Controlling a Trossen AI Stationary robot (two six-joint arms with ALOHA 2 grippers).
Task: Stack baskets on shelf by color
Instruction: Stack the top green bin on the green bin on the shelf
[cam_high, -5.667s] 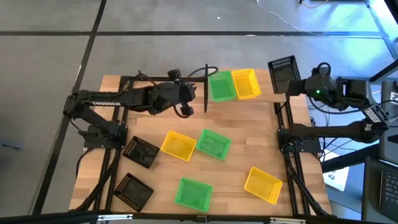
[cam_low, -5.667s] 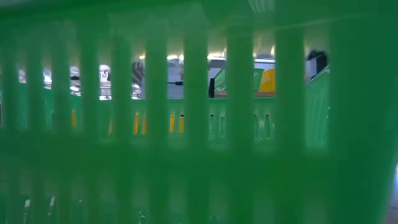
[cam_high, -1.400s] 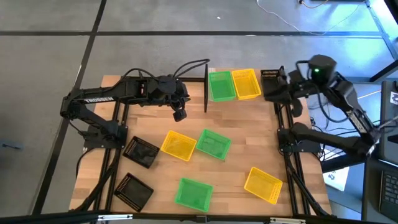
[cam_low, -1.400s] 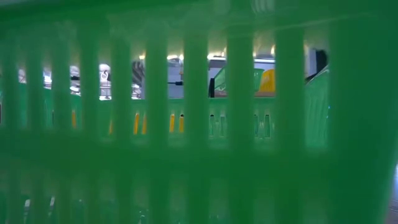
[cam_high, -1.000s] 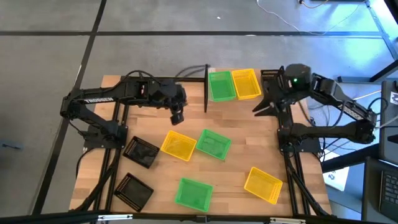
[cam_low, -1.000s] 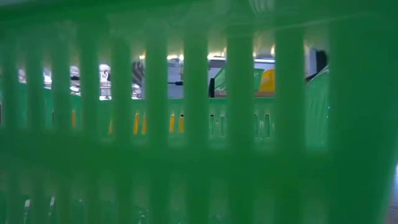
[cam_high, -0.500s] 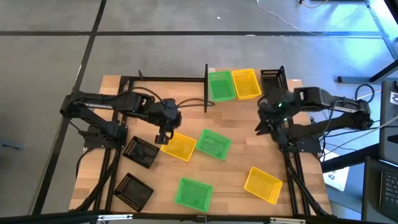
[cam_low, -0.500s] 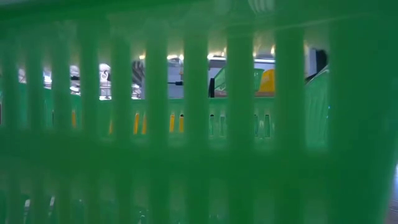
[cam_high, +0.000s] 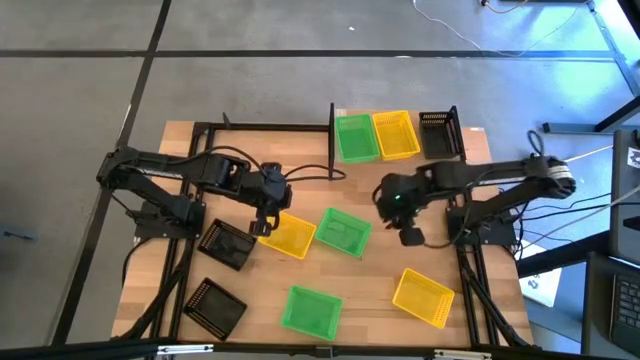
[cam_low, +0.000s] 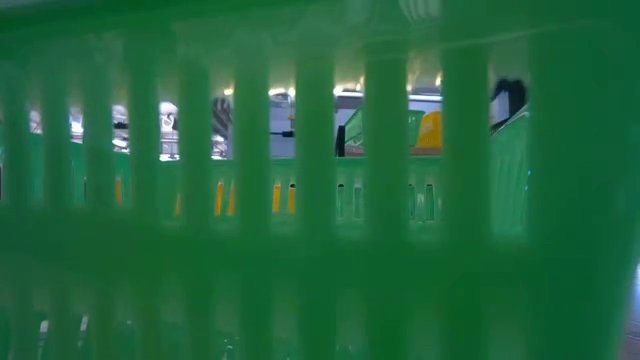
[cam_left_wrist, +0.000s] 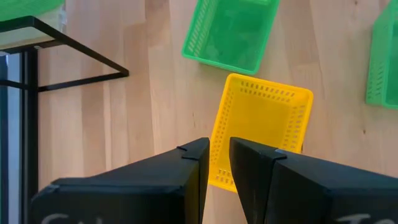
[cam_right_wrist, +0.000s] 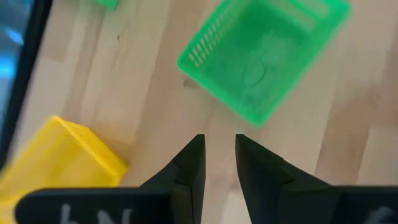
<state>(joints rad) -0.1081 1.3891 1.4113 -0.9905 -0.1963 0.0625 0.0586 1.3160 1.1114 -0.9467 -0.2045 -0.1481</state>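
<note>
Both grippers, left (cam_high: 262, 222) over a yellow basket (cam_high: 287, 235), right (cam_high: 410, 237) beside a green basket (cam_high: 345, 231), hang slightly parted, holding nothing.

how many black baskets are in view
3 black plastic mesh baskets: one on the shelf's right end, two on the tabletop's left front, one behind the other. None seem hidden.

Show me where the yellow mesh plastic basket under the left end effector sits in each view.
High view: yellow mesh plastic basket at table centre-left, just right of the left end effector.
Low view: cannot tell; a green basket wall blocks the lens.
Left wrist view: basket just beyond the fingertips.
Right wrist view: not identifiable.
Shared landmark: the green mesh basket beside it.
</note>
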